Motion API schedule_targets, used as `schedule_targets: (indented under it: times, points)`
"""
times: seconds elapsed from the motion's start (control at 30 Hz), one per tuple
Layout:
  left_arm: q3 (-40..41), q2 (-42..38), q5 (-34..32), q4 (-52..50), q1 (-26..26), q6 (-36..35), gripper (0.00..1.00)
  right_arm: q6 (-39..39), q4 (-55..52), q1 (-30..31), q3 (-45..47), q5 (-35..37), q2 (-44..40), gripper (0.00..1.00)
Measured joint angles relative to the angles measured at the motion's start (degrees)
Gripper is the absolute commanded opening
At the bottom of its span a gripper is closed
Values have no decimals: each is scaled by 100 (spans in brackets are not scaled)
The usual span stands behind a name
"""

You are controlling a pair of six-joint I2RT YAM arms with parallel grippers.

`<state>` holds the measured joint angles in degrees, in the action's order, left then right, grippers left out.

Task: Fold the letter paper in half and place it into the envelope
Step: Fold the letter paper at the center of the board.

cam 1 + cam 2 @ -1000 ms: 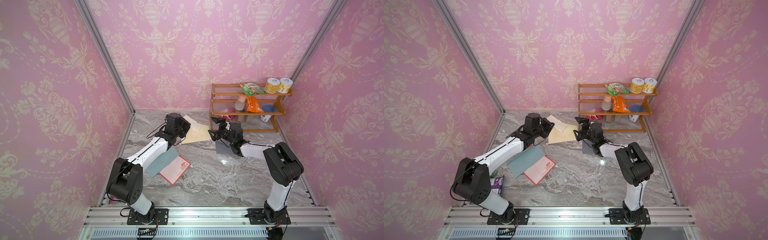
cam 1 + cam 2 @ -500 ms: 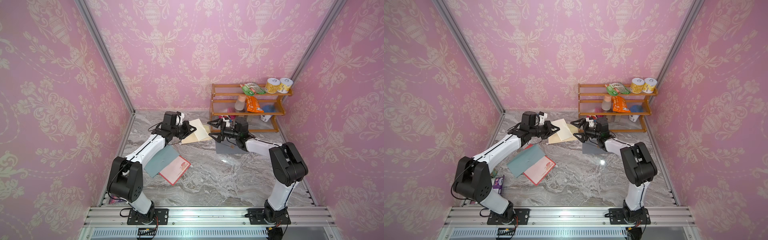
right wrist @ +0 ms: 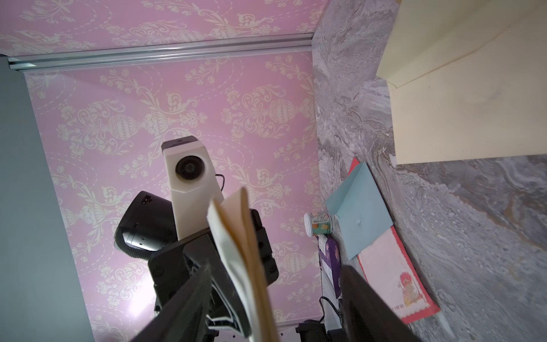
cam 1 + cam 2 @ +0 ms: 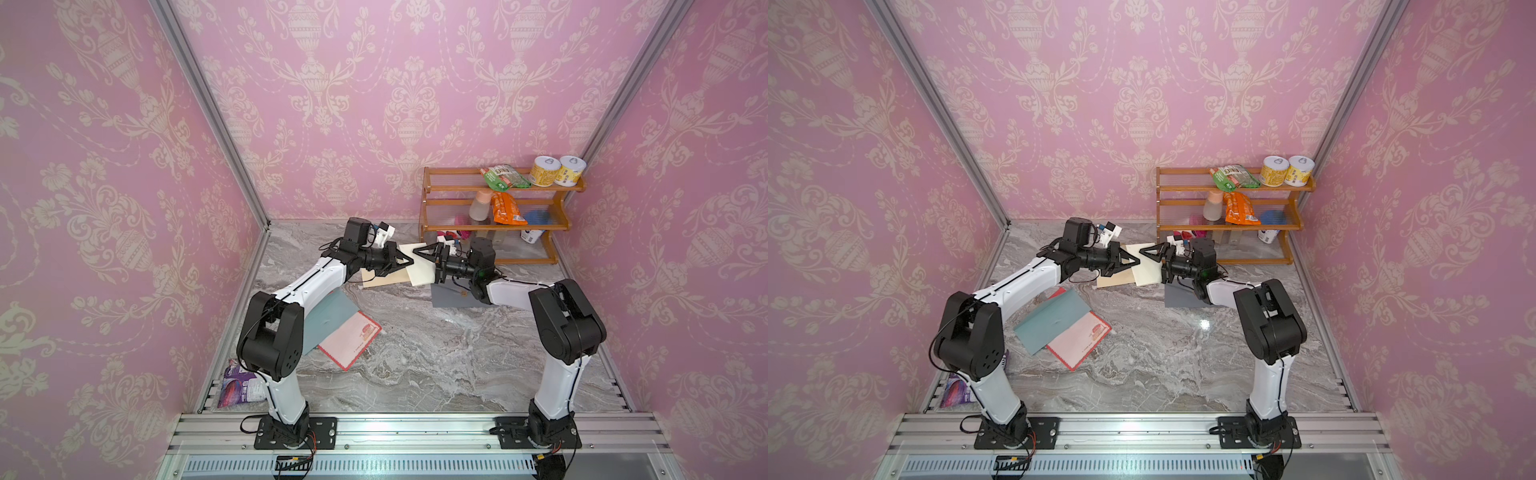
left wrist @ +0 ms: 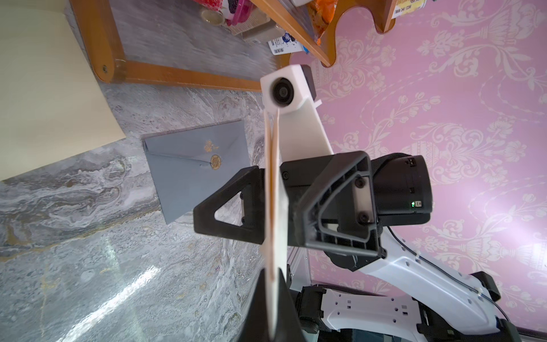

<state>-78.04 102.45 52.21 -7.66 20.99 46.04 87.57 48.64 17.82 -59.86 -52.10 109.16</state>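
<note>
Left end effector (image 4: 410, 262) pinches the folded paper (image 4: 422, 272), held well above the tabletop (image 4: 436, 357) near the envelope (image 4: 453, 297), while my right end effector (image 4: 417, 252), jaws narrowing but apart, straddles its edge, readying insertion.

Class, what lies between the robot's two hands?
The folded letter paper, gripped by the left hand, its far edge inside the open right hand; both top views show it.

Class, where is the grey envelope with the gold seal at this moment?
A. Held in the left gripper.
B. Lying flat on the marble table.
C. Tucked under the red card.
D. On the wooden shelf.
B: the grey envelope lies flat on the marble table, flap closed.
</note>
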Motion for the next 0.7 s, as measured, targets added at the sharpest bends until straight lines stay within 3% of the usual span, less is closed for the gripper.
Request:
schedule_targets:
  times: [0.1, 0.33, 0.53, 0.7]
  points:
    - [-4, 0, 0, -160, 26, -83, 0, -20, 37, 0, 85, -20, -11, 9]
    - [-4, 9, -46, -466, 24, -319, 0, -203, -205, 9, 260, 2, -208, 26]
    - [-4, 9, -44, -605, 20, -501, 0, -210, -262, 4, 422, 31, -317, 25]
    - [-50, 9, 2, -920, -9, -815, 0, -293, -361, 4, 428, -37, -348, 53]
